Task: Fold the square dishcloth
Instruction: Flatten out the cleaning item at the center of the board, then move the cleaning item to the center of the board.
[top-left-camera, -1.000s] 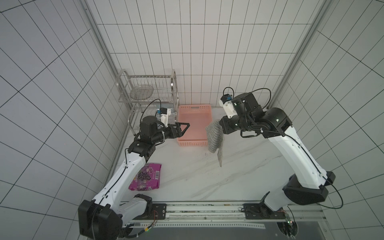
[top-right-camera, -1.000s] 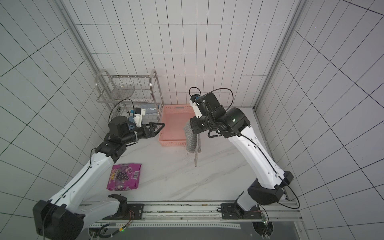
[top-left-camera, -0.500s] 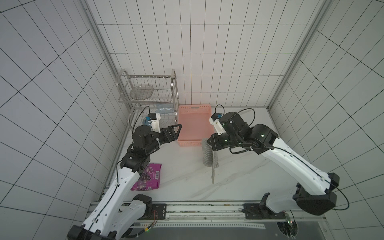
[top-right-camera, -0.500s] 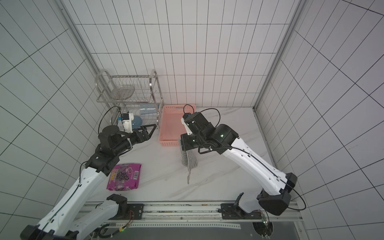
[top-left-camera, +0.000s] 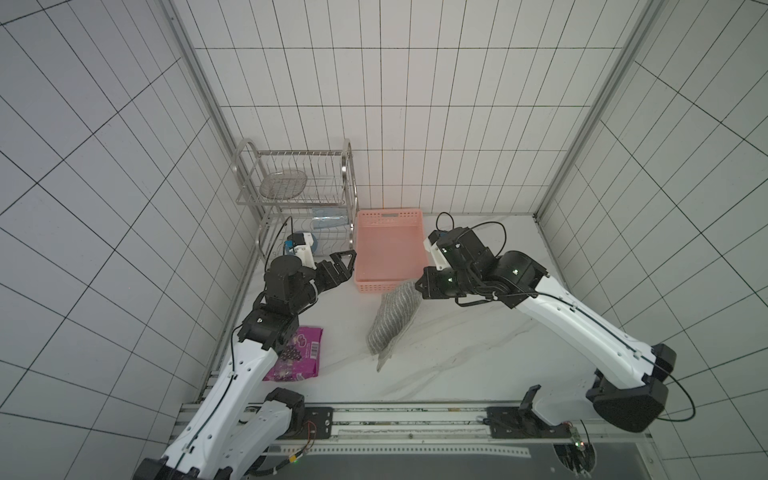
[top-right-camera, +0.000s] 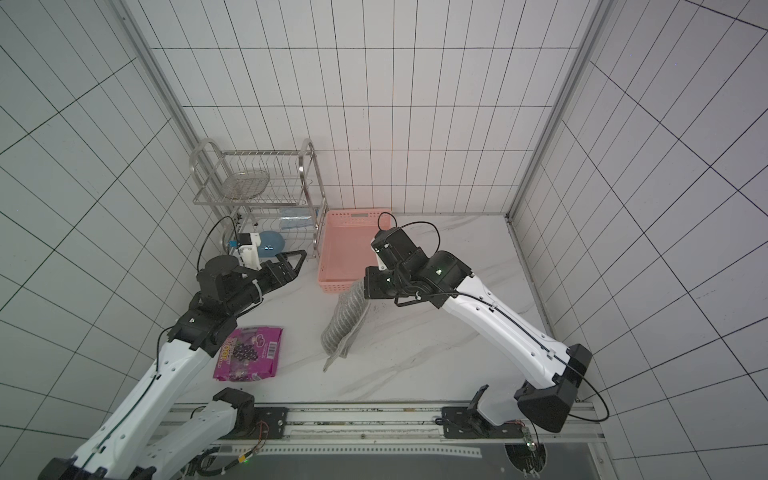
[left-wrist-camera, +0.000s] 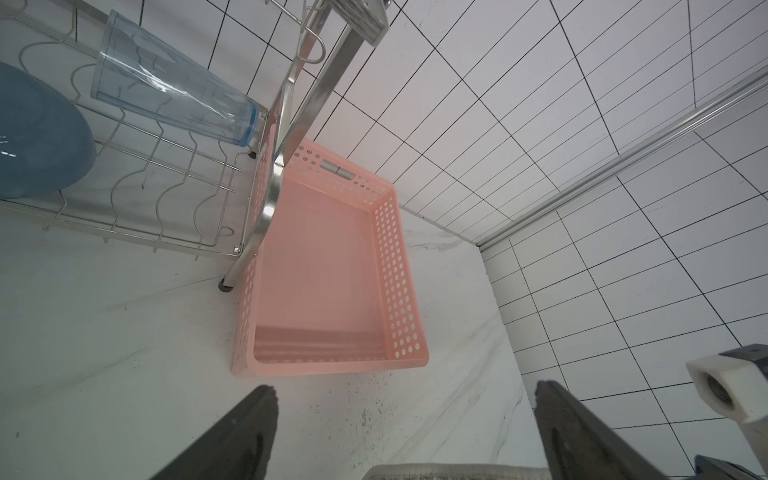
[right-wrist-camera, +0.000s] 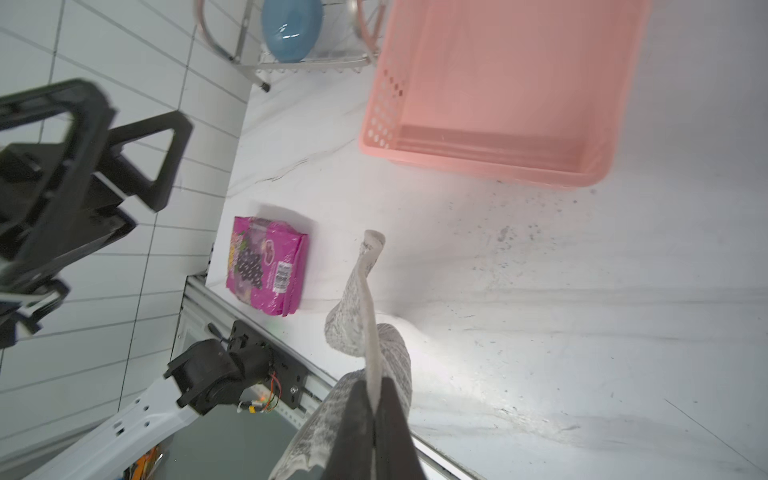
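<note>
The square dishcloth, grey with thin pale stripes, hangs bunched from my right gripper just in front of the pink basket. Its lower end swings out to the left above the marble tabletop. In the right wrist view the gripper is shut on the cloth's upper edge, and the rest of the cloth runs away from the fingers. My left gripper hovers open and empty left of the basket, apart from the cloth. A strip of the cloth shows at the edge of the left wrist view.
The empty pink basket stands at the back, against a steel dish rack holding a blue bowl and a clear cup. A purple snack packet lies front left. Tiled walls enclose the table.
My right arm came down and toward the front left with the dishcloth, whose lower end now swings to the left above the table. My left gripper drew back to the left, still open.
</note>
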